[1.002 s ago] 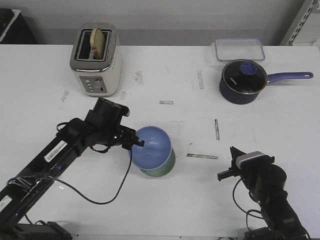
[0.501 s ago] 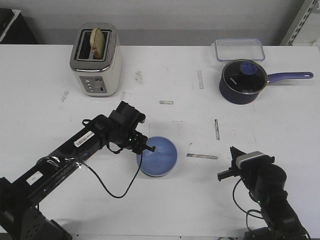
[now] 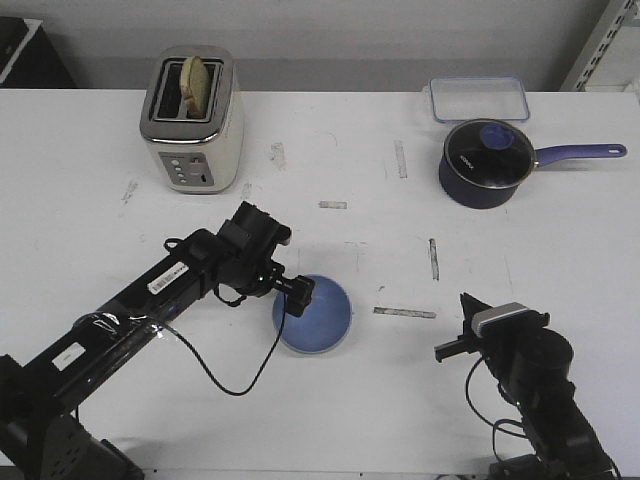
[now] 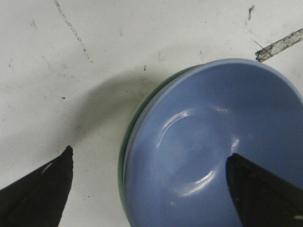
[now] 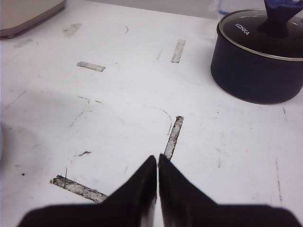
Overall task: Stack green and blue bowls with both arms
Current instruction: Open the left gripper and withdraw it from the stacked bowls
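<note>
The light blue bowl [image 3: 322,316] sits nested inside the pale green bowl, near the middle of the table. In the left wrist view only a thin green rim [image 4: 123,158] shows round the blue bowl [image 4: 213,151]. My left gripper [image 3: 297,297] hovers over the stack's left rim, open and empty. One finger is outside the bowls and one is over the blue bowl's inside [image 4: 150,153]. My right gripper [image 3: 466,300] is shut and empty at the front right, well away from the bowls. It points over bare table [image 5: 157,157].
A dark navy saucepan [image 3: 487,163] with a long handle stands at the back right, with a clear lidded container [image 3: 480,98] behind it. A toaster [image 3: 192,120] with bread stands at the back left. Worn tape marks [image 3: 404,312] lie on the white table.
My left arm lowered the tilted blue bowl into the green bowl and then opened, letting it go. The right arm has not moved.
</note>
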You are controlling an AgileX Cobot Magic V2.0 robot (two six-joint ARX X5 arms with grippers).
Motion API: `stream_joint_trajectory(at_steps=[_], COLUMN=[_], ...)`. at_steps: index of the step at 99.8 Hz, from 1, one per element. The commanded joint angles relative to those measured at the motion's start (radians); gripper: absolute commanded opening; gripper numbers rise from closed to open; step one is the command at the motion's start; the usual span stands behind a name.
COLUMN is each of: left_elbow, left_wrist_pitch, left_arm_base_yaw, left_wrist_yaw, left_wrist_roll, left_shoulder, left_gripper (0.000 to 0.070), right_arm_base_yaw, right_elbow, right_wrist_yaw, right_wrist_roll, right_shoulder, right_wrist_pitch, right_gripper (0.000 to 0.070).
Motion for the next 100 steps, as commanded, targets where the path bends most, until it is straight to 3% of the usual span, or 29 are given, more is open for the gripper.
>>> stream_joint_trajectory(at_steps=[1,17,40,54,73,87,100], left_elbow=[0.058,0.127,0.164,0.164,0.157,0.112,0.000], left_wrist_pitch=[-0.012,-0.014,0.010,-0.009,-0.108,-0.090,0.034], left_arm_base_yaw=[-0.008,0.004,0.054,0.112,0.237,0.336,0.419], left_wrist_yaw=[0.002,0.001,-0.004,-0.076,-0.220,-0.220,-0.220], left_wrist_roll=[0.003,0.004,0.036,0.098,0.182,0.194,0.188], left_shoulder=[-0.008,-0.050,-0.150,-0.209,-0.265,-0.323,-0.425], left_gripper=[0.0608,0.0572,0.0200,0.0001,0.0000,0.0000,0.0000], right_arm_base_yaw=[0.002,0.002,0.001,0.000,-0.043,-0.125,-0.209], right_elbow=[0.011,0.011,0.011,0.011,0.011,0.011,0.011], right_wrist_yaw=[-0.001,-0.001,0.000,0.000,0.000,-0.001,-0.004], right_wrist_roll=[0.002,0.002,0.002,0.002,-0.016,-0.015,0.002], right_shoulder=[0.004,0.004,0.004,0.004,0.004,0.003,0.002], right_wrist_pitch=[0.010,0.010,0.014,0.025,0.056,0.063,0.061], right_gripper=[0.0000,0.0000,0.0000,0.0000,0.0000,0.0000,0.0000])
